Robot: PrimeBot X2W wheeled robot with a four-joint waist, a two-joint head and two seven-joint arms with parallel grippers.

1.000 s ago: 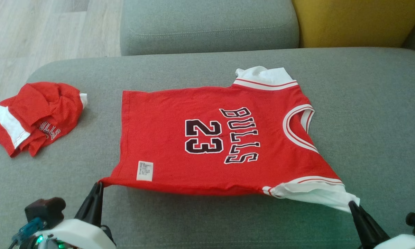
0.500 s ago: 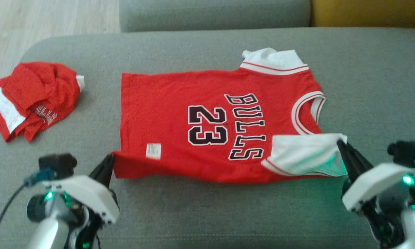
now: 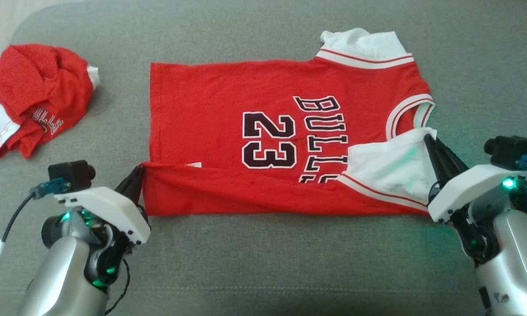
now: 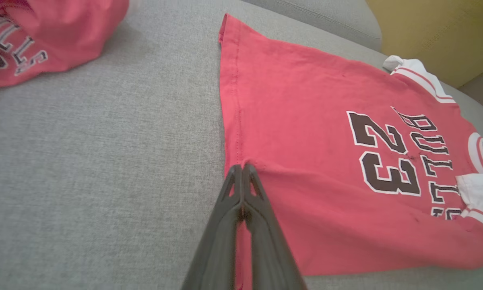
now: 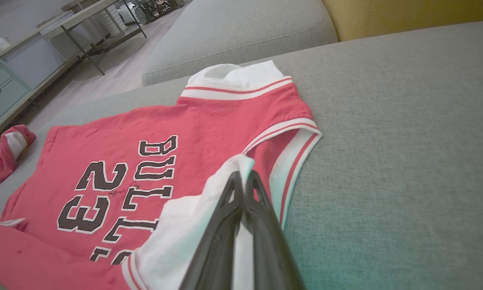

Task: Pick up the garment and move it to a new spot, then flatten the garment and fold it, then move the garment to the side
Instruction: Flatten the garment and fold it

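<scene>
Item: red jersey [image 3: 263,127], flat at the centre of the grey sofa cushion [image 3: 263,263], collar toward 3 o'clock. The near edge is now folded over toward 12 o'clock, hiding most of the care label [image 3: 194,164] (a second ago it was stretched out toward 6).
- Holds: left gripper [image 3: 139,170] at 8 o'clock, pinched on the hem corner; right gripper [image 3: 427,139] at 4 o'clock, pinched on the white sleeve [image 3: 386,166].
- Nearby: crumpled red garment [image 3: 30,96], apart at 10 o'clock.
</scene>
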